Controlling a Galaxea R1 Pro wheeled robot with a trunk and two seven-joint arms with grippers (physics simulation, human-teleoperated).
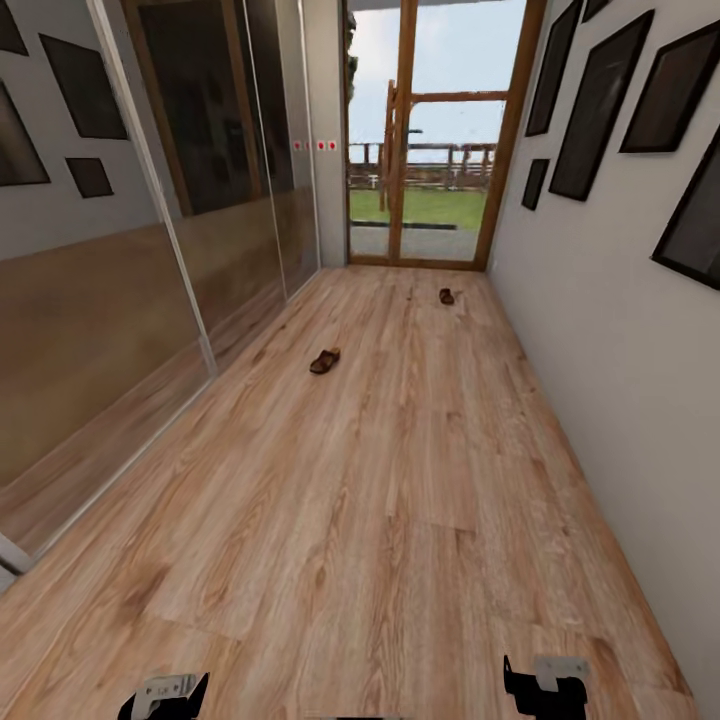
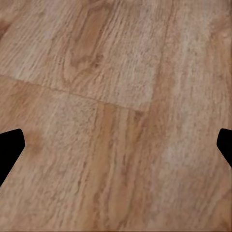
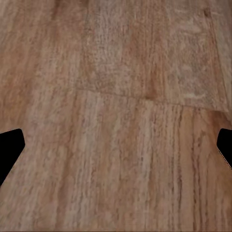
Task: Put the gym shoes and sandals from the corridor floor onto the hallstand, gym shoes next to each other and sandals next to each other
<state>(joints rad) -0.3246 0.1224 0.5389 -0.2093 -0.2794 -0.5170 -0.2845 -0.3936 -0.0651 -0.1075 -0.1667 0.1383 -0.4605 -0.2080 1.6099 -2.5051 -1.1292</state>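
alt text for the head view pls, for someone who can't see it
Two dark-brown sandals lie apart on the corridor floor: the nearer sandal mid-corridor, the farther sandal close to a glass door at the far end. Mirrored panels line the left wall, dark frames hang on the right, and the left gripper and right gripper sit at the bottom edge.

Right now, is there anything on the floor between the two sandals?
No. In the head view, just bare wood floor lies between the near sandal and the far sandal by the glass door.
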